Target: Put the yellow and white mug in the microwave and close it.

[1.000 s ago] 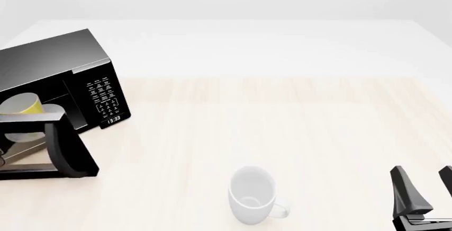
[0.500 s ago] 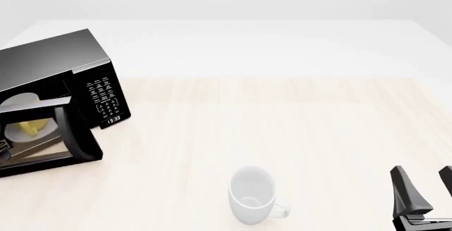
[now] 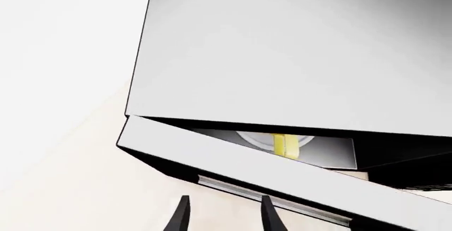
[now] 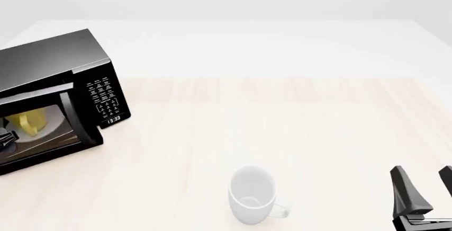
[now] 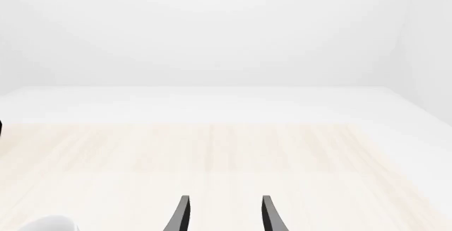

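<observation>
The table [image 4: 282,125] is the broadest thing here, pale wood running forward of both arms, and on it, far off to the left of the right gripper [image 4: 427,188] and directly ahead of the left gripper [image 3: 224,215], stands the microwave [image 4: 50,61], a large black box that looks heavy and rigid and unlikely to slide under a light push; its door [image 4: 42,130] hangs nearly shut, with only a narrow wedge of gap visible in the left wrist view, and the door's face lies just in front of the left fingertips, its free edge well off to their right; the door looks stiff and hinged, so I judge a flat press against its face near that free edge, away from the hinge, would serve better than any pinch; the left gripper has its fingers parted at a middling width with nothing between them, and the right gripper, low at the near right and well apart from everything, is likewise spread and empty; just left of the right gripper stands a white mug [image 4: 253,195], no part of this job; smallest, the yellow and white mug [image 4: 32,122] sits inside the cavity on the white turntable plate [image 3: 265,140], behind the door from the left gripper; it looks hard, light and smooth, probably breakable, best taken by the rim or loop handle were it ever to need moving.
</observation>
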`<act>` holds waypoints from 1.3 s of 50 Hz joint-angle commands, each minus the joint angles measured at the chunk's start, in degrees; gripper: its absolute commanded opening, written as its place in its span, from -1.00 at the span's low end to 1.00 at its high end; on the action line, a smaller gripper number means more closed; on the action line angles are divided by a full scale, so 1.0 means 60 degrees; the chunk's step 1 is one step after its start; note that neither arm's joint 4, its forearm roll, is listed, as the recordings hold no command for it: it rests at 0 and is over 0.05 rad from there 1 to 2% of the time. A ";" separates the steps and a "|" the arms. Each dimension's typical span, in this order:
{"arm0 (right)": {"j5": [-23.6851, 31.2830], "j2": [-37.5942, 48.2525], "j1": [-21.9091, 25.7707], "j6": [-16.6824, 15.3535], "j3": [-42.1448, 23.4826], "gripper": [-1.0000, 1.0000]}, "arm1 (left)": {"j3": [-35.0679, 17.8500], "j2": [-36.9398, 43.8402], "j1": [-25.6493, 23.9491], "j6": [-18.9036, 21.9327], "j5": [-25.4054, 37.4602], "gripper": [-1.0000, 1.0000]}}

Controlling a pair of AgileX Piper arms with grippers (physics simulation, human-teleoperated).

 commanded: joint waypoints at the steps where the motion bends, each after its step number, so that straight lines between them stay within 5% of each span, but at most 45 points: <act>1: 0.0000 0.0000 0.0001 -0.0001 0.0000 1.00 | -0.0267 0.0154 -0.0127 -0.0111 -0.0114 1.00; 47: 0.0000 0.0000 0.0002 -0.0002 0.0000 1.00 | -0.1508 0.1439 -0.0082 -0.0357 -0.0101 1.00; 65: 0.0000 0.0000 0.0001 -0.0001 0.0000 1.00 | -0.0853 0.0833 -0.0025 -0.0244 -0.0183 1.00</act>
